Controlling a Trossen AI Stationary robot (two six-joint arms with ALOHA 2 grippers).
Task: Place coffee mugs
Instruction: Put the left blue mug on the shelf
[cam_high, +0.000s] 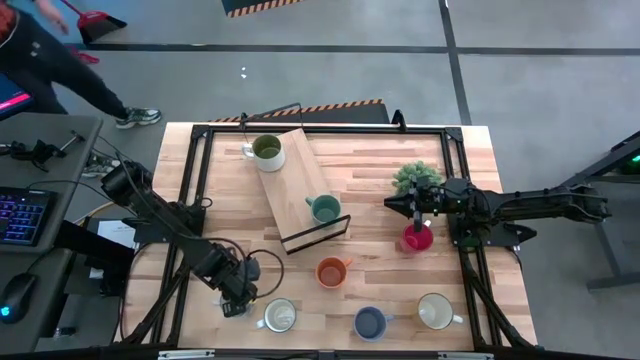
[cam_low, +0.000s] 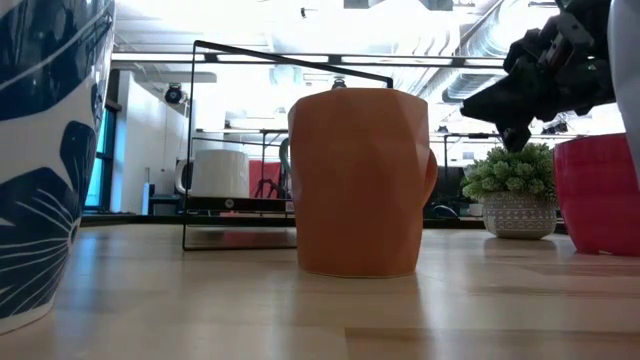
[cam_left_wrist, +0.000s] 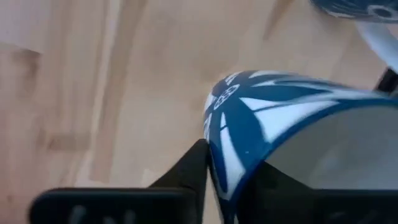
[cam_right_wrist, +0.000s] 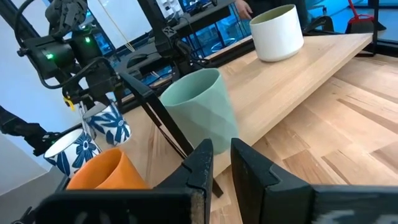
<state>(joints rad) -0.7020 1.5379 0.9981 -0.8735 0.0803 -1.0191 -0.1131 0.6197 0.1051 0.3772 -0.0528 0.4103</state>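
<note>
I had the white ceramic mug with blue flower print (cam_left_wrist: 267, 118) near the desk's (cam_high: 380, 170) front-left corner, its rim pinched in the left tool (cam_high: 236, 300), one finger outside the wall and the other inside. With so thin a hold, I judged a straight, slow lift safest, keeping it off the second flowered mug (cam_high: 279, 316) just beside it. The right tool (cam_high: 410, 208) hung narrow and empty over the red mug (cam_high: 417, 238) near the right edge.
</note>
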